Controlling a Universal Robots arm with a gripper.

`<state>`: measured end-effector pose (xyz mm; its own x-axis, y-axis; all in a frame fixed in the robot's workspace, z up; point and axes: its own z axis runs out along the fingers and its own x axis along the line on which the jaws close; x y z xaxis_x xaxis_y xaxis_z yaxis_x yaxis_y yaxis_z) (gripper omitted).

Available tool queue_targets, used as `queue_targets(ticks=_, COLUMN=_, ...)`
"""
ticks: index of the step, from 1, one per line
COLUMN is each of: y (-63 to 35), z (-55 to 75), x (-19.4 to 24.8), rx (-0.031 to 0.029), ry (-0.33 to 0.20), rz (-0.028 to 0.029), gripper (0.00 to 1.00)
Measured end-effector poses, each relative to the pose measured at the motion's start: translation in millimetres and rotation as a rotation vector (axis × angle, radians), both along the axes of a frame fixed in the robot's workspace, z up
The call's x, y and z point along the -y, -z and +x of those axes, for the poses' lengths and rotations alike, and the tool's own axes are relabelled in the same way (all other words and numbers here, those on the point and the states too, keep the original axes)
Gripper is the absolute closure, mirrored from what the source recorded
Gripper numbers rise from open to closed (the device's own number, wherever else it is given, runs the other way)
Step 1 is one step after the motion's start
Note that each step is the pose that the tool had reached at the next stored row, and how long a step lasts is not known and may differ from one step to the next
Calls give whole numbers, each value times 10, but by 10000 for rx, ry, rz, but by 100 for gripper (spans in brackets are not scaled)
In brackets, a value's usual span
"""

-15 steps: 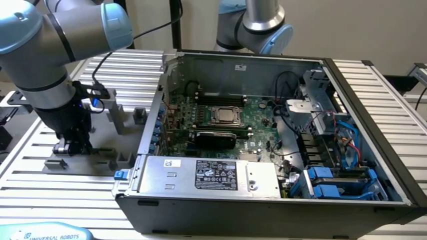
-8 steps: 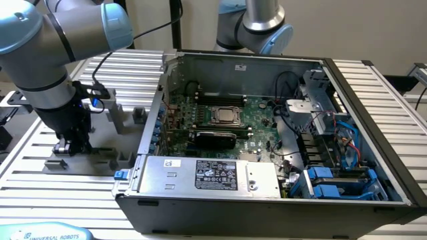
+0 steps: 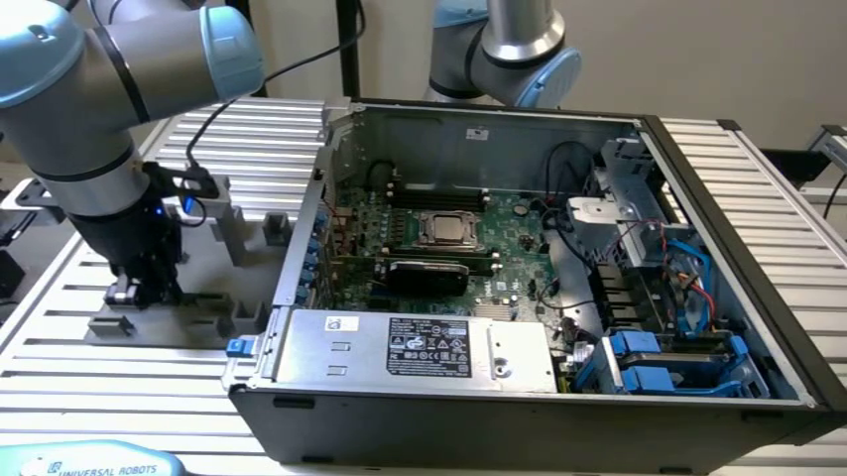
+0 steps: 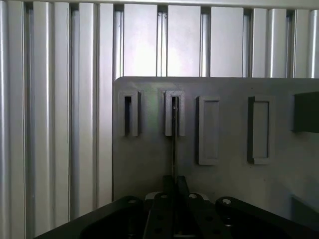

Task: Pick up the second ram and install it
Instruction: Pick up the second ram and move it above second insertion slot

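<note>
Claw [image 4: 174,183] pinches shut on the second ram [image 4: 174,142], seated edge-on in its holder plate [image 4: 144,164] slot; lifting, installing not yet done.

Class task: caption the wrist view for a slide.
Gripper shut on the thin second ram, seen edge-on, standing in the grey holder.

Colour rundown, guys: the arm [image 3: 79,99] is wearing pale blue-grey caps over silver tubes, and the gripper [image 4: 175,183] is looking plain black. The second ram [image 4: 174,149] is showing as just a thin dark line. The table [image 3: 133,397] is running silver ribbed stripes, and the holder plate [image 4: 149,164] is looking flat matte grey. Inside the black case [image 3: 530,421] the motherboard [image 3: 510,233] is showing green, the power supply [image 3: 331,352] is going silver with a black label, and the drive bays [image 3: 649,362] are popping bright blue.
</note>
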<state>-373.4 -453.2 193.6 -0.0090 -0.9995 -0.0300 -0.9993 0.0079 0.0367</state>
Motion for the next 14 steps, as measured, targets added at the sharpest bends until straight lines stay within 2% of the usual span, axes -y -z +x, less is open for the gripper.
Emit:
queue_targets(ticks=9, y=-10, z=0, x=1, rx=2, ry=67, rz=1, gripper=86)
queue_targets(ticks=14, y=-134, z=0, x=0, rx=0, ry=67, rz=-1, gripper=86)
